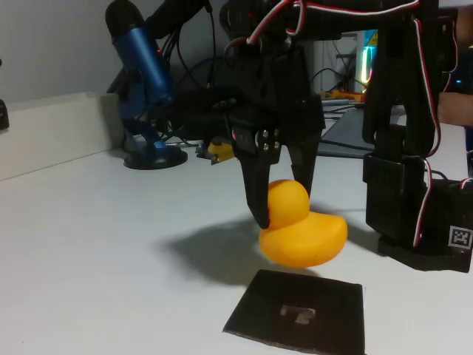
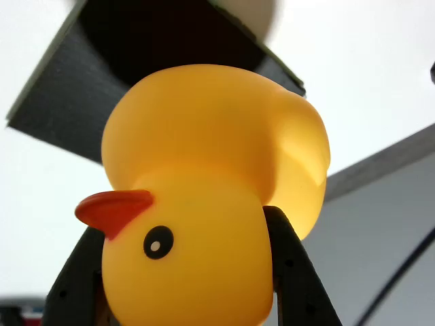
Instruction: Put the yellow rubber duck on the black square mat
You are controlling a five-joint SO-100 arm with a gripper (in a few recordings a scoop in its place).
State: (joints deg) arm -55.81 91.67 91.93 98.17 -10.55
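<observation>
The fingers [image 1: 260, 214] clamp the yellow rubber duck [image 1: 303, 233] by its head, holding it in the air just above the far edge of the black square mat [image 1: 299, 310]. Pickup looks done; lowering and release remain.

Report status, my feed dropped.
Gripper shut on yellow rubber duck's head. Duck airborne, near black square mat's far edge. Path to mat clear.

Low fixed view across the table [image 1: 89, 244]; wrist view close above the shared yellow rubber duck [image 2: 204, 204].
</observation>
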